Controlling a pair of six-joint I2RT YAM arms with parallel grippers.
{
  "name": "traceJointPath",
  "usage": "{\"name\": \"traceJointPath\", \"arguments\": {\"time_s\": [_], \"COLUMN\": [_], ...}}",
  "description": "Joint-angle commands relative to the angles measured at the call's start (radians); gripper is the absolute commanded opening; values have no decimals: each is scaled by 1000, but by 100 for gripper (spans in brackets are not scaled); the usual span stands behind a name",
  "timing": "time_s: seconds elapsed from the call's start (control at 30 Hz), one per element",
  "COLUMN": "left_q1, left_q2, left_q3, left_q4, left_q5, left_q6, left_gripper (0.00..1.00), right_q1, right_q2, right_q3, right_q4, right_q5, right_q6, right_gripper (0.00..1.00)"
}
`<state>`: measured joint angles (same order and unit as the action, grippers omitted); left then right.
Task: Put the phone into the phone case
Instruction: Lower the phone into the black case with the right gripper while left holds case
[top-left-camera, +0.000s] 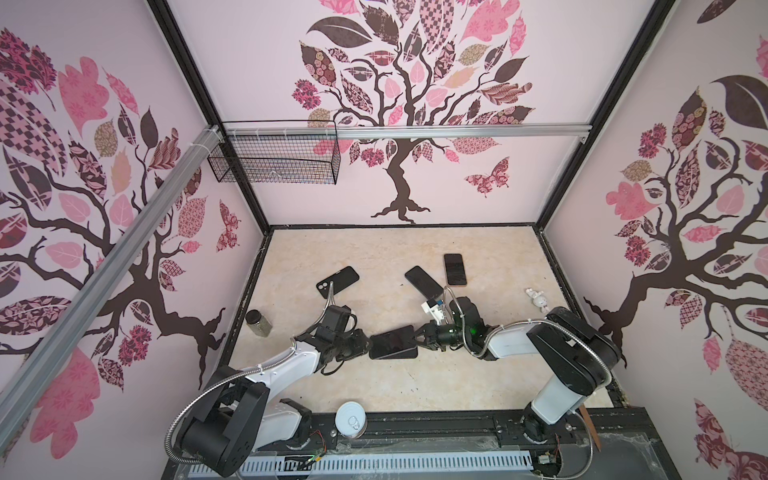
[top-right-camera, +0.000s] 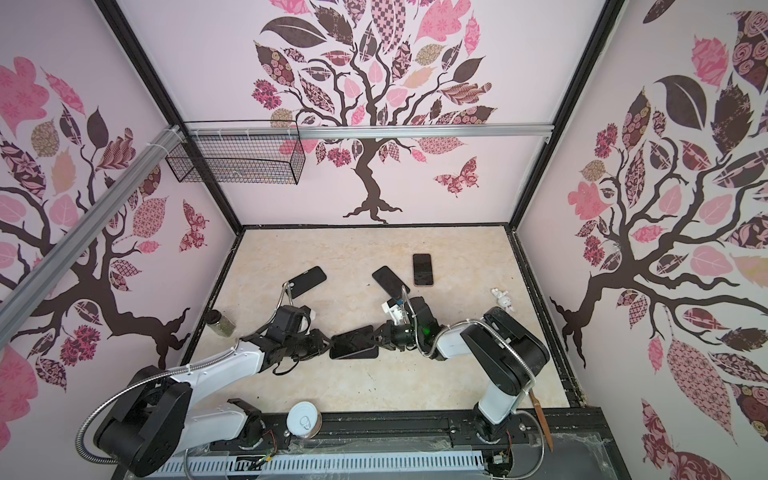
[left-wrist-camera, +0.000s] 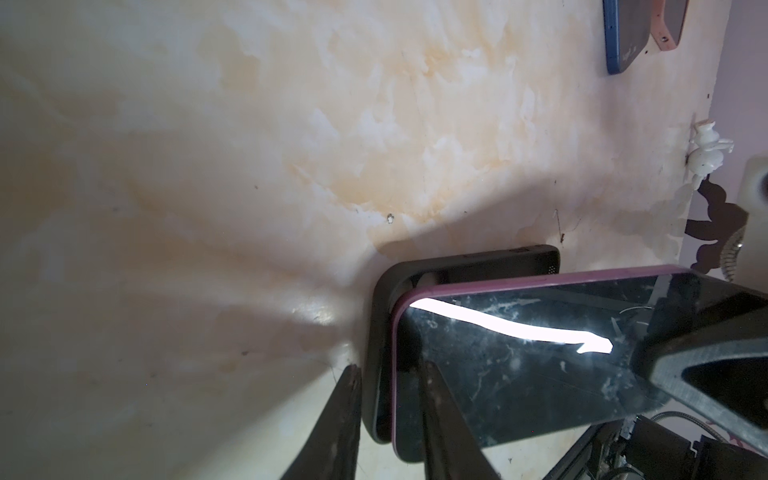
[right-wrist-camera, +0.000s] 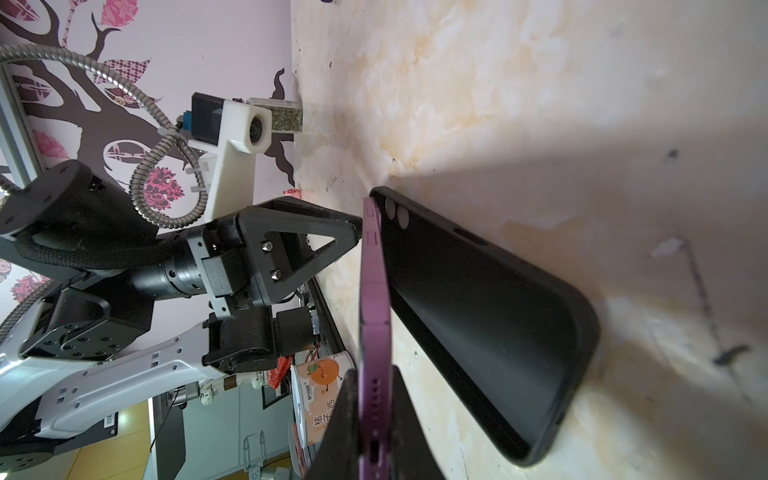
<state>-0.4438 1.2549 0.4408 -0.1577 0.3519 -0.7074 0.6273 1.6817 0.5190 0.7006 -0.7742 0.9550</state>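
a glass spice jar (top-left-camera: 258, 322) stands near the left edge of the marbled surface (top-left-camera: 478, 374). the left end effector (top-left-camera: 367, 343) is set at the left end of the purple phone (top-left-camera: 392, 337) and the black phone case (top-left-camera: 397, 354). in the left wrist view one finger (left-wrist-camera: 340, 419) is seen outside the case wall and one across the screen. the jaws are partly closed, but whether anything is gripped cannot be told. the case lies flat on the surface. the phone is held tilted over it, its left end met with the case's camera end and its right end raised. the right end effector (top-left-camera: 417, 336) is clamped tight on the phone's right end. farther back lie a blue-edged phone (top-left-camera: 423, 282) and a pink-edged phone (top-left-camera: 454, 269). a white figurine (top-left-camera: 538, 300) sits near the right edge.
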Motion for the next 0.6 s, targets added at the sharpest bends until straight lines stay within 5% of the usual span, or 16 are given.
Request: {"name": "traceJointPath", "arguments": {"time_s": [0.0, 0.57], "left_q1": [-3, -4], "left_q2": [3, 26], "left_q3": [-30, -39], "left_q4": [29, 41], "left_q5": [9, 24], "left_q6": [5, 8], "left_gripper": [27, 20], "right_q1": [8, 9], "right_q2": [29, 42], "right_q3": [31, 42], "right_q4": [-3, -56], "right_q5": [23, 56], "right_q6": [-5, -15], "right_gripper": [0, 3]}}
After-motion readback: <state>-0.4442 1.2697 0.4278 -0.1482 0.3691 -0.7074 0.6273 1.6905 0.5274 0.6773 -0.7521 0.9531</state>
